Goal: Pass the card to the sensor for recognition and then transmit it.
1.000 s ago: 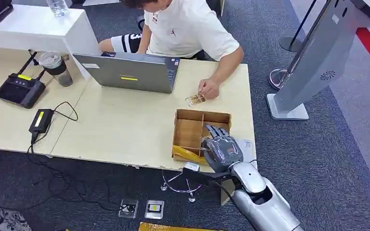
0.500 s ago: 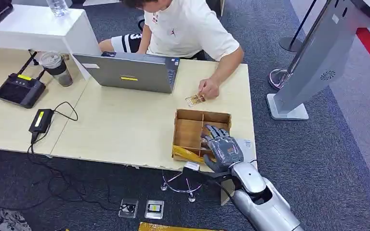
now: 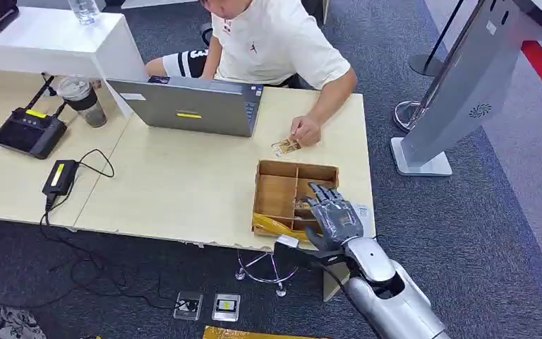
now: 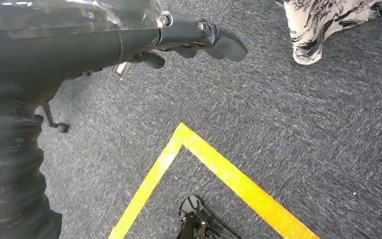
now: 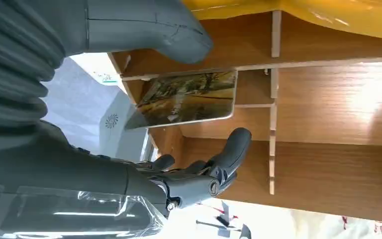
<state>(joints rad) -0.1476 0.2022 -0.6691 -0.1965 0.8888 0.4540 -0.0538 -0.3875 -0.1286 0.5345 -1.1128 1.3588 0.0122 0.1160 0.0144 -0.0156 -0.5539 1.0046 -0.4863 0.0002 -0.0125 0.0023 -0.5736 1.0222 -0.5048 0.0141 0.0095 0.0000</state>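
A picture card (image 5: 189,97) leans on edge in a compartment of the wooden divided box (image 3: 276,189) near the table's front right corner. My right hand (image 3: 334,215) hovers over the box's near right part with fingers spread. In the right wrist view the thumb (image 5: 174,32) is on one side of the card and the fingers (image 5: 226,157) on the other, apart from it. A seated person pinches a second card (image 3: 286,146) on the table just beyond the box. The grey sensor kiosk (image 3: 459,92) stands on the floor to the right. My left hand (image 4: 194,37) hangs over the carpet, holding nothing.
An open laptop (image 3: 187,106), a cup (image 3: 81,95), a black router (image 3: 28,131) and a power brick with cable (image 3: 60,176) are on the table (image 3: 169,191). A paper label (image 3: 358,210) lies beside the box. Yellow tape (image 4: 219,172) marks the carpet.
My right hand has shifted slightly right and back toward the table's near edge, with its fingers spreading wider over the box. The person's hand and card have stayed put.
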